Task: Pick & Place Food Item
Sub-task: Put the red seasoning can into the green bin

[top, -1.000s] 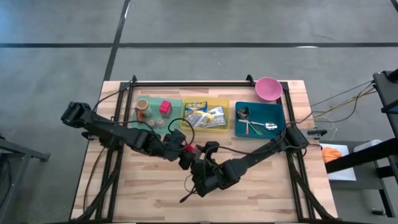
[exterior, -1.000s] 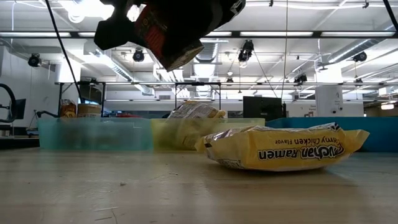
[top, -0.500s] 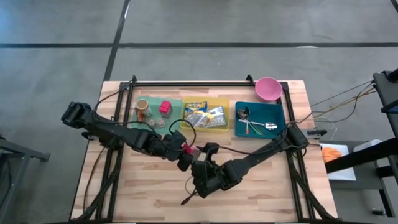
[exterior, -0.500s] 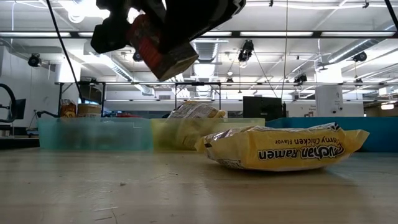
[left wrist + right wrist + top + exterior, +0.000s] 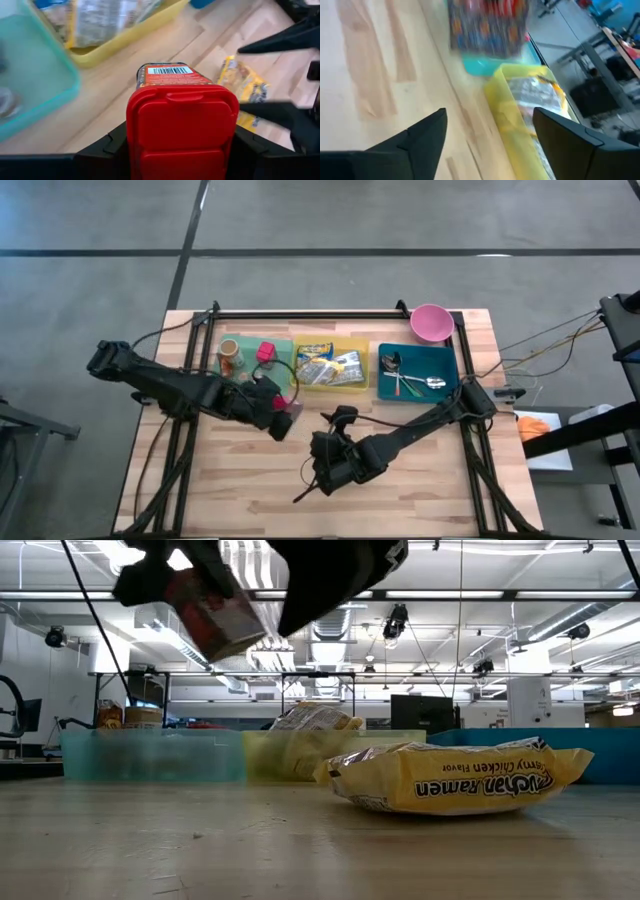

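From above, I see my left gripper (image 5: 276, 412) over the wooden table (image 5: 240, 490), just in front of the green tray (image 5: 283, 350), clamped on a red-lidded container (image 5: 283, 423). My right gripper (image 5: 338, 420) sits near the table's middle, in front of the yellow tray (image 5: 358, 385), fingers apart and holding nothing. A blue tray (image 5: 447, 385) and a pink bowl (image 5: 432, 322) lie to the right.

At table height, the container (image 5: 212, 612) hangs tilted in the air, well above a yellow ramen packet (image 5: 455, 778) lying on the wood.

Through the left wrist camera, the container (image 5: 181, 117) sits squeezed between both dark fingers (image 5: 102, 150).

Through the right wrist camera, my two fingers (image 5: 427, 131) stand wide, with the blurred container (image 5: 487, 27) beyond them.
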Robot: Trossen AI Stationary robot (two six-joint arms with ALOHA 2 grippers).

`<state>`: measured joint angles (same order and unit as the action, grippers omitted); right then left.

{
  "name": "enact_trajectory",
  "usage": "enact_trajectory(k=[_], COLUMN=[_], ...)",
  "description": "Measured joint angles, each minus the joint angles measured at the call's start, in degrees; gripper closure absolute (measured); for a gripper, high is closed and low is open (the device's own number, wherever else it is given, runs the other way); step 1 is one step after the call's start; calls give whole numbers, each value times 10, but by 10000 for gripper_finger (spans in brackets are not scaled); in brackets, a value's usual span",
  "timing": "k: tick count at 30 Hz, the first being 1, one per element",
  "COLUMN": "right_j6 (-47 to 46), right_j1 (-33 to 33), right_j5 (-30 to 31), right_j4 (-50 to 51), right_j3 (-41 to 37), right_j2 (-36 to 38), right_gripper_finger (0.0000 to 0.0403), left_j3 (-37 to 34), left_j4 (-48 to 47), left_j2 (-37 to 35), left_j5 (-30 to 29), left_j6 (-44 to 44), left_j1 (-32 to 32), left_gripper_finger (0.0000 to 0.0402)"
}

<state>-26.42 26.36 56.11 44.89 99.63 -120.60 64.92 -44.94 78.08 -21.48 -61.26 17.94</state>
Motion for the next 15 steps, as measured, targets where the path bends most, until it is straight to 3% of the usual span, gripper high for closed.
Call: enact_trajectory(k=[8,15], right_j6=[-110,-169], right_j1=[0,21], right_j5=[-37,-69], right_j4=[95,165], right_j3=[0,-1], right_j2=[16,52], right_gripper_finger=[187,300], left_j3=[-9,-9], left_j4=[-80,-83], left_j2=[-49,-40], left_j5=[-2,40], left_j6=[4,85], left_j1=[-67,-176], left_gripper_finger=[191,191])
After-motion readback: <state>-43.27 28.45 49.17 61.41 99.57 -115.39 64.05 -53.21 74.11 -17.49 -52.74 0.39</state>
